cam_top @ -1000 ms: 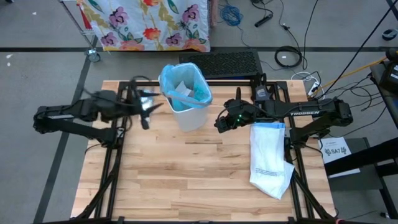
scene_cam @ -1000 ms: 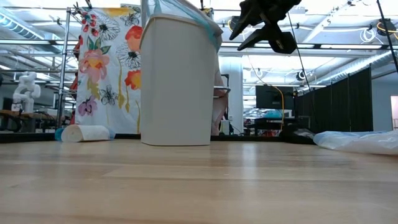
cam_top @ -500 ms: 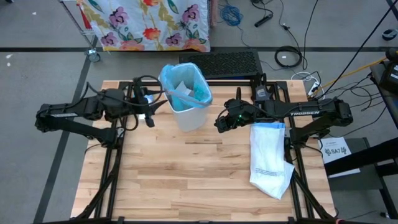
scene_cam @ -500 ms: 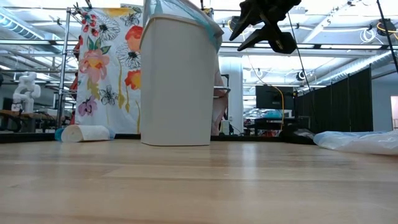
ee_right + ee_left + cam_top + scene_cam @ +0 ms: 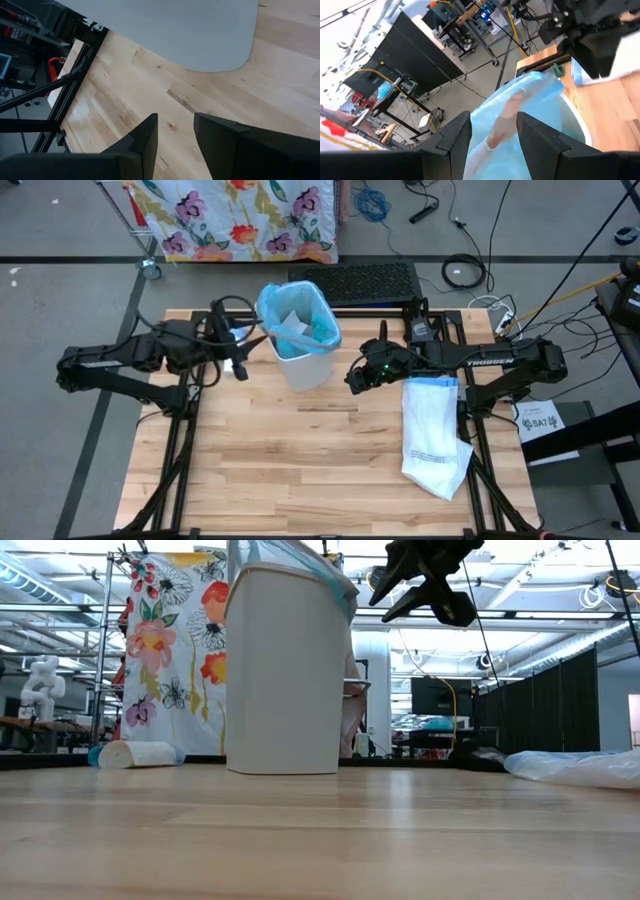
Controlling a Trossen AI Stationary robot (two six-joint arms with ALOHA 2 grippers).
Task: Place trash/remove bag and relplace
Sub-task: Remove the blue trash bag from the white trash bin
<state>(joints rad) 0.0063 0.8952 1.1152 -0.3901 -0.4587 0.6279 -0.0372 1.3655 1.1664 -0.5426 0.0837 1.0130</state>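
Left gripper [image 5: 243, 350], fingers [image 5: 455, 137] spread and holding nothing, has barely moved over the last second and still stands just beside the bin's left rim. In the left wrist view its two dark fingers frame the bag [image 5: 530, 107], the light-blue liner folded over the bin's mouth, with the liner's edge showing in the gap between them. This reads as the approach to a grasp on the liner's hem, the opening step of pulling the bag out; no contact is visible yet.

Right gripper [image 5: 352, 377], fingers parted and empty, has not moved; it hangs above the table just to the right of the bin, and its wrist view looks down on the bin's pale wall and bare wooden boards.

Containers: the bin stands upright at the far centre of the table [image 5: 300, 470], lined with the blue bag. Inside lies the trash [image 5: 292, 328], pale crumpled scraps low in the liner; their number cannot be told. The replacement bag [image 5: 432, 435], white with printed lines, lies flat on the table's right side, well apart from the bin.
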